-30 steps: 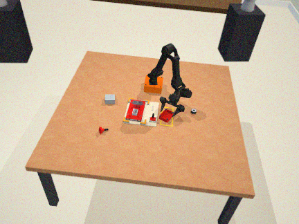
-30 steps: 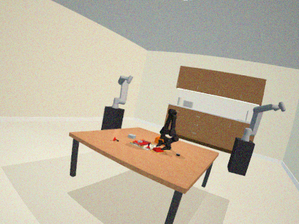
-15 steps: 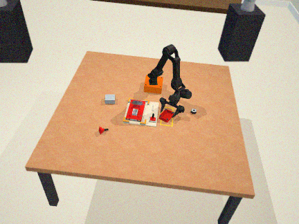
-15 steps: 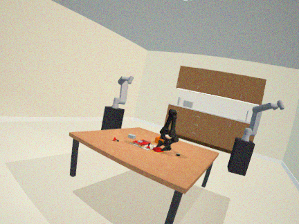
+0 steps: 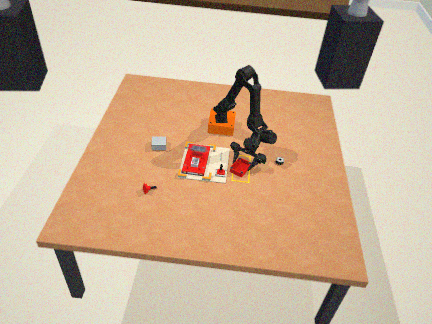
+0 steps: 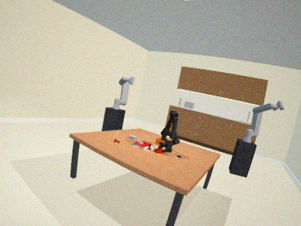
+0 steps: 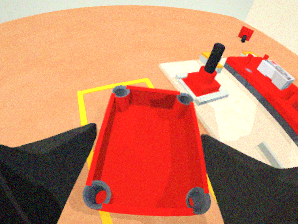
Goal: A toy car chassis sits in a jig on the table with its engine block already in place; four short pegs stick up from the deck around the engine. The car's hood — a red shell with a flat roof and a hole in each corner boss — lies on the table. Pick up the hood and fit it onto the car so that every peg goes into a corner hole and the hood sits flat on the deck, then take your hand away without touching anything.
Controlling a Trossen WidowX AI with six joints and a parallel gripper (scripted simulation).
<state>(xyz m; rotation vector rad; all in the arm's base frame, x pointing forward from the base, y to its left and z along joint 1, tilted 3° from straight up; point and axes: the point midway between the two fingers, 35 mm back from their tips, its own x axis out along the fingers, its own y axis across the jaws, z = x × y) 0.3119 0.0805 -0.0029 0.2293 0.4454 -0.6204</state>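
Observation:
The red hood (image 5: 240, 167) (image 6: 158, 151) (image 7: 150, 157) lies on the table with its hollow side up and its corner bosses showing, within and slightly across the yellow outline (image 7: 115, 85). My gripper (image 5: 243, 164) (image 7: 149, 135) is open, with one black finger on each side of the hood; a narrow gap shows at each side in the wrist view. The red chassis (image 5: 191, 169) (image 7: 240, 63) sits in the jig to the left in the top view, with the engine block (image 5: 195, 161) (image 7: 276, 73) on its deck. The pegs are too small to make out clearly.
A red part with a black stick (image 5: 220, 172) (image 7: 201, 82) stands on the pale board (image 7: 235, 120) between hood and chassis. A small wheel (image 5: 280, 161) lies right of the gripper. A grey block (image 5: 159, 143) and a red cone-shaped piece (image 5: 146, 188) lie farther left.

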